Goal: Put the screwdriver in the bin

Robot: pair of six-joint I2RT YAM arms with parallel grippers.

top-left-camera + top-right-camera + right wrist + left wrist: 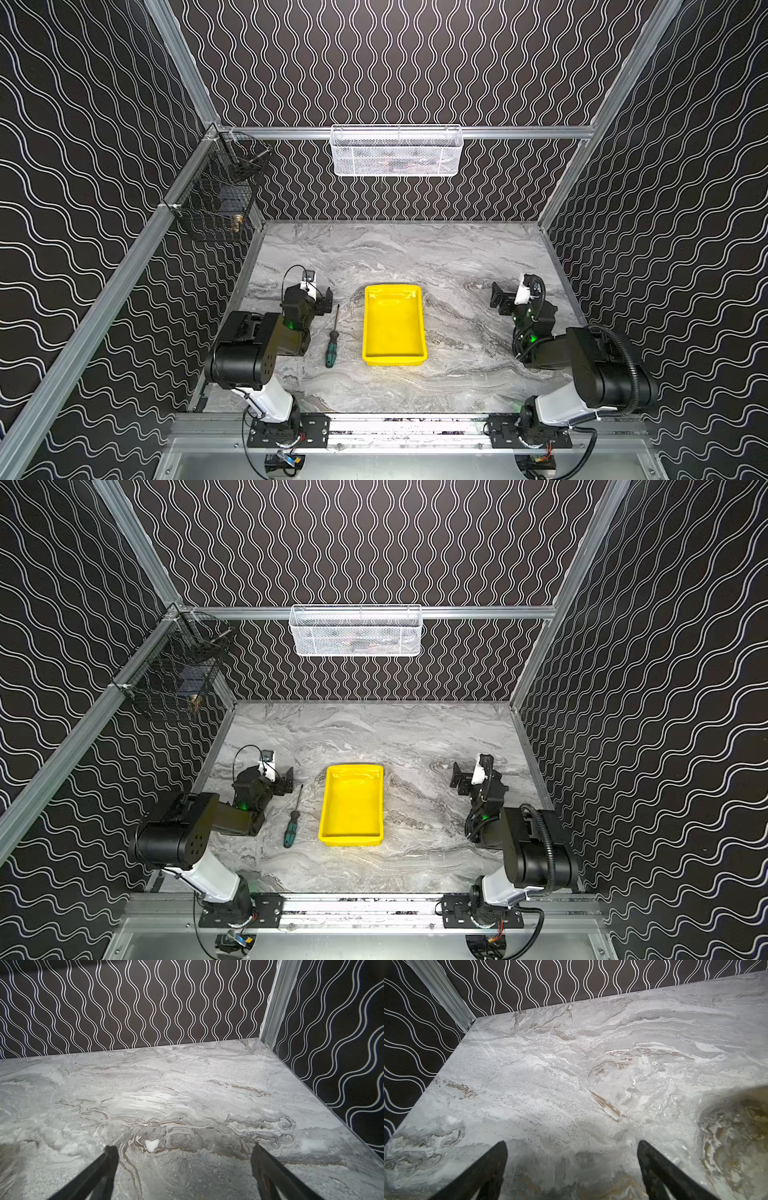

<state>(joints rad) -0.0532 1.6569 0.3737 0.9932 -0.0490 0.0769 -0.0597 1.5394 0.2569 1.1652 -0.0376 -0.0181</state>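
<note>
The screwdriver (333, 345) (291, 825), with a teal-green and black handle and a thin dark shaft, lies flat on the marble table just left of the bin (393, 328) (352, 808), a shallow bright yellow tray with nothing in it. My left gripper (326, 301) (287, 781) stands open near the shaft's far tip, apart from it. My right gripper (498, 298) (459, 779) stands open far to the right of the bin. In the wrist views both grippers (572, 1144) (185, 1150) show spread fingers over bare marble; neither the screwdriver nor the bin appears there.
A white wire mesh basket (397, 150) hangs on the back wall rail. A black wire basket (218, 199) hangs on the left wall. Patterned walls enclose the table (415, 257) on three sides; the arm bases sit on the front rail.
</note>
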